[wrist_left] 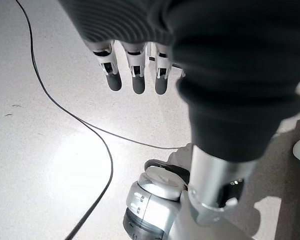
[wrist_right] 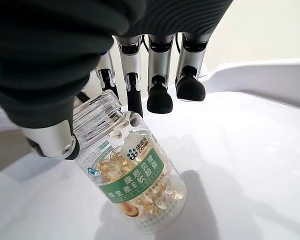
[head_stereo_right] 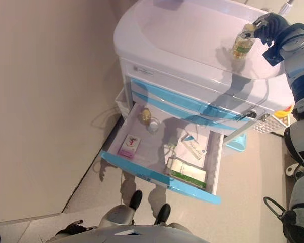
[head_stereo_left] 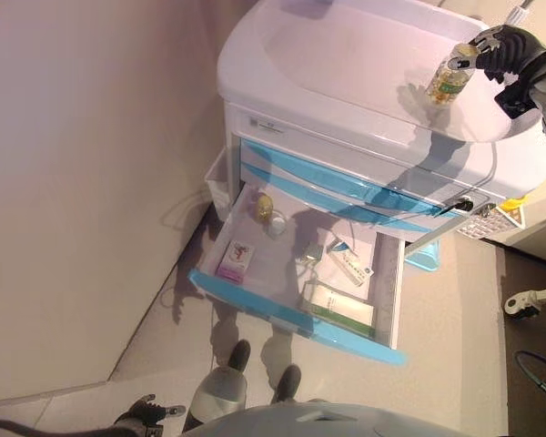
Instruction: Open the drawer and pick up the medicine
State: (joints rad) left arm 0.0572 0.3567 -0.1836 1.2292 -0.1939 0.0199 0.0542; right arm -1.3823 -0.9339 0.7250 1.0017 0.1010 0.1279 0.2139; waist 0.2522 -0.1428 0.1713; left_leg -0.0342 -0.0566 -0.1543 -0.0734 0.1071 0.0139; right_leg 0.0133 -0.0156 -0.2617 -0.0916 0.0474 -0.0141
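A white cabinet (head_stereo_left: 346, 55) stands with its lowest blue-fronted drawer (head_stereo_left: 291, 316) pulled open. My right hand (head_stereo_left: 505, 50) is at the back right of the cabinet top, thumb and a finger pinched on the neck of a clear medicine bottle (head_stereo_left: 449, 80) of yellow capsules with a green label. In the right wrist view the bottle (wrist_right: 135, 185) is held tilted above the white top, under my right hand (wrist_right: 160, 75). The drawer holds a small yellow bottle (head_stereo_left: 265, 206), a pink box (head_stereo_left: 236, 260) and white boxes (head_stereo_left: 341, 309). My left hand (wrist_left: 135, 70) hangs low near the floor, fingers straight and empty.
A wall runs along the left of the cabinet. A white basket (head_stereo_left: 491, 218) hangs on the cabinet's right side, with a blue bin (head_stereo_left: 423, 257) below it. A white wheeled foot (head_stereo_left: 528, 303) sits on the floor at the right.
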